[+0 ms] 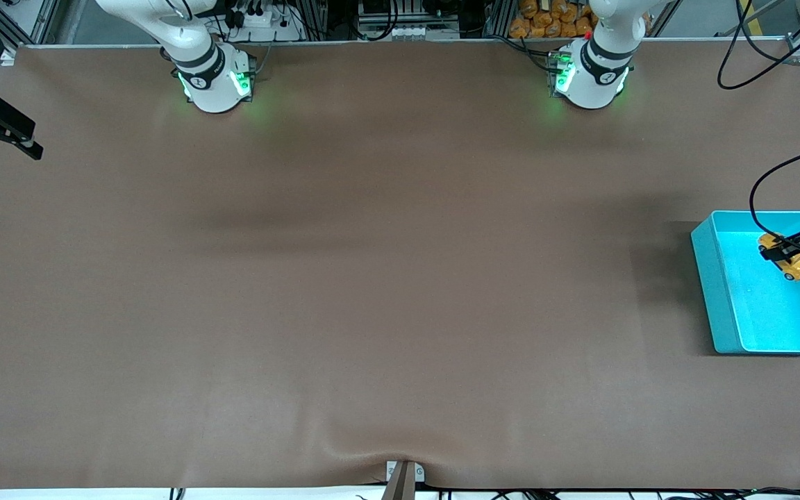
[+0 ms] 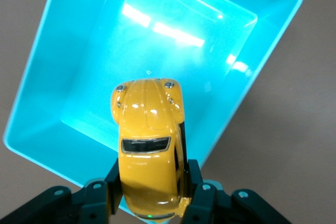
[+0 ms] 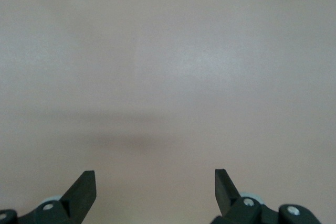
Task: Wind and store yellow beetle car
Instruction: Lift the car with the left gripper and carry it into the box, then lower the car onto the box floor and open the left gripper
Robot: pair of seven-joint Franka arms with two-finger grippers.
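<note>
Car (image 2: 149,150) nose-down over bin (image 2: 63,135), lengthwise between left gripper (image 2: 152,195) fingers.

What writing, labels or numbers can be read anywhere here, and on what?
None can be read.
Yellow toy car, held by the left gripper over the teal bin: no lettering shows.
Teal bin: plain.
Round marks on the two robot bases: too small to read.

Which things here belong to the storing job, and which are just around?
Job: yellow car, held in the left gripper over the teal bin.
Around: right gripper, open, waiting over bare brown table.
</note>
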